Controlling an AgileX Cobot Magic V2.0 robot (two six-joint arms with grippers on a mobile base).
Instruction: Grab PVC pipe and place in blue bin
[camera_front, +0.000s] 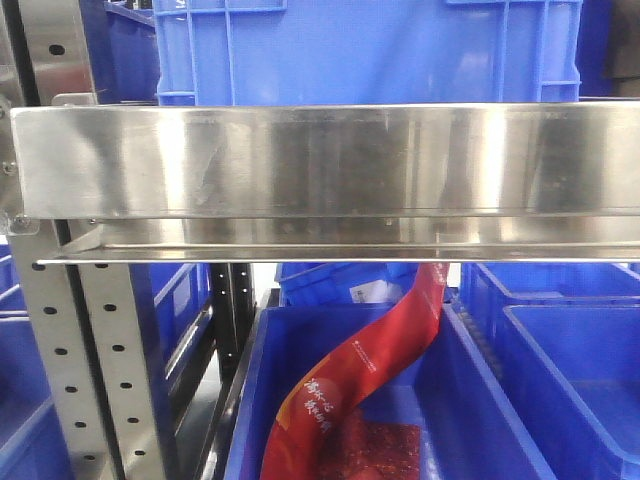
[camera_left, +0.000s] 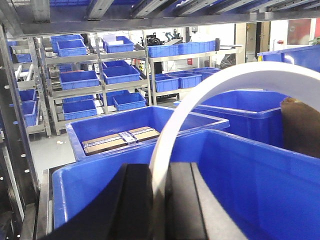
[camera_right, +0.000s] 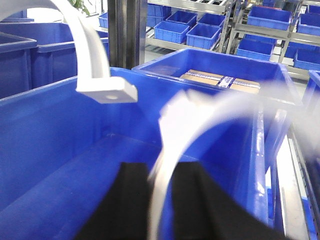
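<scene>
In the left wrist view a white curved PVC pipe (camera_left: 235, 75) arcs up and to the right from between my black fingers; the left gripper (camera_left: 160, 172) is shut on it above a blue bin (camera_left: 260, 180). The right gripper (camera_right: 160, 170) is shut on a white curved PVC pipe (camera_right: 200, 115), blurred, over the inside of a blue bin (camera_right: 60, 150). Another white pipe end (camera_right: 105, 90) with a square flange hangs at the upper left of that view; whether it belongs to the same pipe I cannot tell. Neither gripper shows in the front view.
A steel shelf beam (camera_front: 320, 160) fills the front view, with a perforated upright (camera_front: 90, 380) at left. Below it a blue bin (camera_front: 250, 400) holds a long red bag (camera_front: 370, 370). A bin with a cardboard box (camera_left: 120, 139) stands behind; racks of blue bins (camera_left: 80, 80) beyond.
</scene>
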